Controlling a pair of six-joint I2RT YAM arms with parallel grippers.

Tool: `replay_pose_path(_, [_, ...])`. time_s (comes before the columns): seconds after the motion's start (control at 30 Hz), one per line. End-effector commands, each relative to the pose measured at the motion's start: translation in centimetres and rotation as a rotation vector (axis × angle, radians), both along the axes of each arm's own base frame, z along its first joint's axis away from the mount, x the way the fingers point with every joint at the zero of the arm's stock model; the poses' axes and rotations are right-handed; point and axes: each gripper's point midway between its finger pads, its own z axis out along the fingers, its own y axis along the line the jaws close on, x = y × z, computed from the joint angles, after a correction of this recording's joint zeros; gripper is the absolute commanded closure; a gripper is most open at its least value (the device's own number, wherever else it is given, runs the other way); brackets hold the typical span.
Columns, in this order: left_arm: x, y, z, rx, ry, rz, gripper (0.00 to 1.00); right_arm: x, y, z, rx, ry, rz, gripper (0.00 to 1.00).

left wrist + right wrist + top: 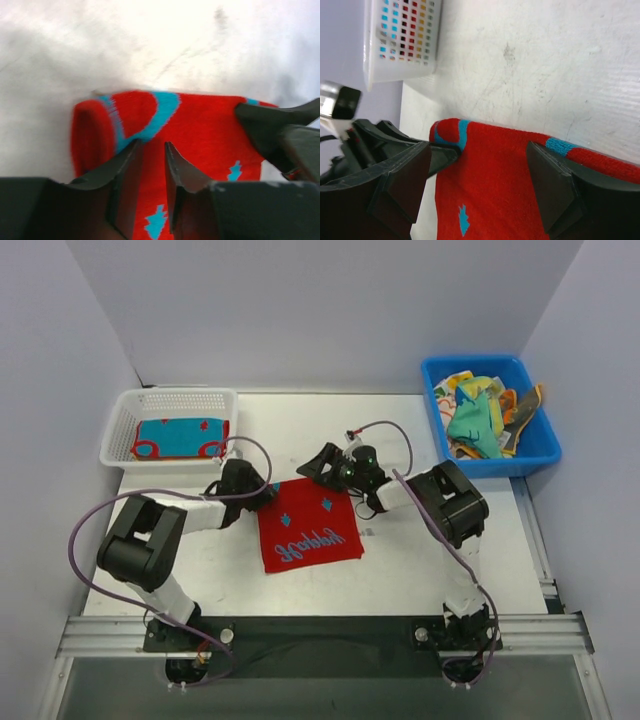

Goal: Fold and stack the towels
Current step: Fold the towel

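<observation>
- Red towel lies flat mid-table, with its lettering up.
- My left gripper is at its 11 o'clock corner. The jaws are nearly together with red cloth in the slit; I cannot tell if it is pinched.
- My right gripper is at 1 o'clock, released, its jaws wide astride the edge.
- Basket at 10 o'clock holds a teal towel, in plain view from above.
- Bin at 2 o'clock holds jumbled towels that are hard to tell apart.
</observation>
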Motion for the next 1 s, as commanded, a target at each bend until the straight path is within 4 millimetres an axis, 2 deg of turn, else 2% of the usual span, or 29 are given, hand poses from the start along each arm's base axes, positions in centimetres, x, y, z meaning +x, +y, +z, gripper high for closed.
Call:
replay_pose_path(0.0, [-0.7,0.7,-1.8,-0.047,0.013,0.054,0.66,1.9,-1.6,0.8,0.081,-0.099,-0.092,0.21])
replay_pose_path(0.07, [-2.1,1.7,-3.4,-0.048,0.056,0.105,0.67,2.4,-3.5,-0.3,0.068,-0.098,-0.142,0.21])
replay_pose_path(0.13, [-2.8,2.2,-4.1,-0.067,0.074,0.149,0.69,2.1,-5.4,-1.9,0.046,-0.072,-0.196,0.21])
replay_pose_path(0.17, [-4.0,2.7,-5.0,-0.06,0.1,0.163,0.69,2.4,-6.4,-1.9,0.05,-0.079,-0.223,0.21])
replay_pose_path(0.27, [-5.0,3.5,-5.3,-0.066,0.101,0.201,0.71,2.3,-8.4,-2.9,0.042,-0.065,-0.275,0.21])
replay_pose_path(0.4, [-4.5,4.0,-3.7,-0.082,0.044,0.219,0.7,2.1,-9.1,-3.7,0.034,-0.053,-0.286,0.21])
replay_pose_path(0.47, [-4.0,3.6,-2.6,-0.084,0.009,0.188,0.63,2.1,-9.0,-3.9,0.031,-0.053,-0.275,0.22])
replay_pose_path(0.6, [-2.5,2.3,1.2,-0.128,-0.092,0.134,0.48,1.9,-8.7,-3.9,0.041,-0.054,-0.256,0.22])
replay_pose_path(0.7, [-1.2,0.7,4.5,-0.171,-0.204,0.106,0.42,1.9,-8.4,-3.9,0.045,-0.056,-0.239,0.22])
replay_pose_path(0.77, [-0.6,-1.4,6.0,-0.186,-0.268,0.079,0.41,1.9,-8.2,-3.9,0.053,-0.057,-0.229,0.22])
replay_pose_path(0.83, [0.3,-4.0,8.4,-0.21,-0.37,0.029,0.42,1.8,-8.2,-4.0,0.057,-0.054,-0.226,0.22])
replay_pose_path(0.87, [0.6,-4.7,8.4,-0.212,-0.381,0.015,0.43,1.8,-8.1,-4.0,0.057,-0.054,-0.225,0.22])
replay_pose_path(0.9, [1.1,-5.2,7.4,-0.208,-0.371,0.007,0.47,1.8,-8.2,-4.1,0.055,-0.054,-0.224,0.22])
replay_pose_path(0.97, [1.7,-5.3,6.6,-0.209,-0.372,0.021,0.5,1.7,-8.2,-4.1,0.049,-0.055,-0.22,0.22])
